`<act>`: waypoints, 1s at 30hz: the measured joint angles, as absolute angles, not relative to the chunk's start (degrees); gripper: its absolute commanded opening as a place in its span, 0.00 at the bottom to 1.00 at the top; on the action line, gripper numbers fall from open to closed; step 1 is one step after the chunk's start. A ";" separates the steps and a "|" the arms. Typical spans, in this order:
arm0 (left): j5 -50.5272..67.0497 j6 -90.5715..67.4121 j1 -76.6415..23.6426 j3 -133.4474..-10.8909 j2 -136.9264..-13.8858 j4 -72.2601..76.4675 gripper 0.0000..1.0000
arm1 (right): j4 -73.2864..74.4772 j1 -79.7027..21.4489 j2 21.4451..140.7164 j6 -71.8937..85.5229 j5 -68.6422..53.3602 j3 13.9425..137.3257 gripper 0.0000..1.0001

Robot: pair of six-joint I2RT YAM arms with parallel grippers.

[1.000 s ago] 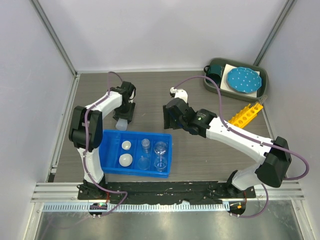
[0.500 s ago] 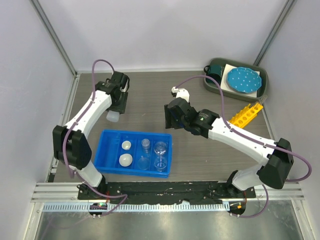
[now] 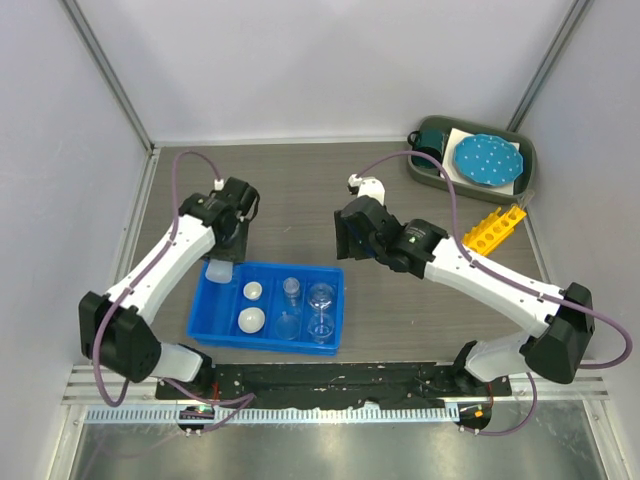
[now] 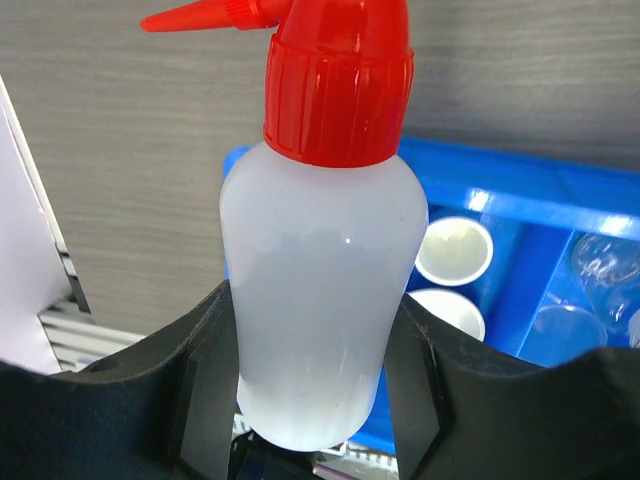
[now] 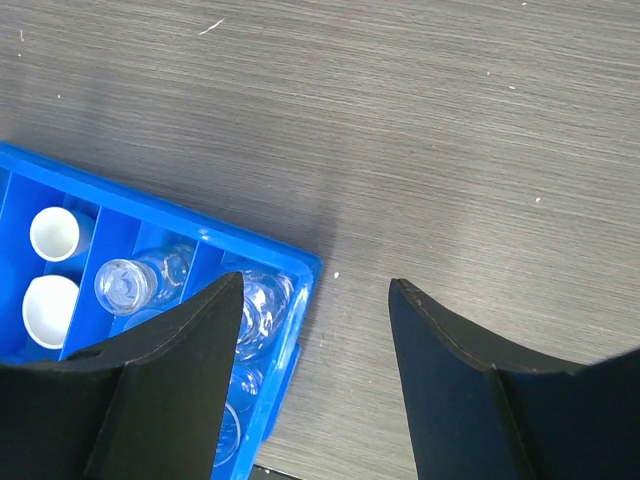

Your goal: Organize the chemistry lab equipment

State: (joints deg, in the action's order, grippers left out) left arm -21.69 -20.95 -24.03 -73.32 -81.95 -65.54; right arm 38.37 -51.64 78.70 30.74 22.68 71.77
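My left gripper [image 3: 222,256] is shut on the white squeeze bottle with the red nozzle [image 4: 320,290] and holds it over the far left corner of the blue tray [image 3: 270,266]; the bottle's base shows in the top view [image 3: 218,272]. The tray holds two small white round dishes [image 3: 251,305], small clear beakers [image 3: 291,290] and a flask [image 3: 321,296]. My right gripper [image 3: 345,236] is open and empty above bare table, just beyond the tray's far right corner [image 5: 300,262]. The yellow holed tube rack [image 3: 491,229] lies at the right.
A grey bin [image 3: 527,160] at the far right corner holds a teal mug [image 3: 431,138] and a blue white-dotted plate [image 3: 487,160]. White walls with metal posts close in the table on three sides.
My left arm carried the squeeze bottle from the far left of the table toward the front, to over the tray's left end. My right gripper shifted slightly.
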 measured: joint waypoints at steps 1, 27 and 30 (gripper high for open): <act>-21.50 -21.71 -24.21 -72.31 -80.66 -66.13 0.48 | 38.63 -51.64 78.43 30.74 22.74 71.77 0.65; -14.76 -33.87 -24.27 -59.90 -67.55 -72.97 0.62 | 41.65 -55.96 77.49 34.74 26.94 72.60 0.65; -14.96 -34.11 -24.27 -59.64 -68.95 -72.86 0.62 | 41.08 -56.36 77.49 34.87 26.92 71.94 0.65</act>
State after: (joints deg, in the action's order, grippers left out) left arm -14.96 -34.11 -24.27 -59.64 -68.95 -72.86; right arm 41.08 -56.36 77.49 34.87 26.92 71.94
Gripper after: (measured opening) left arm 0.623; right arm 0.649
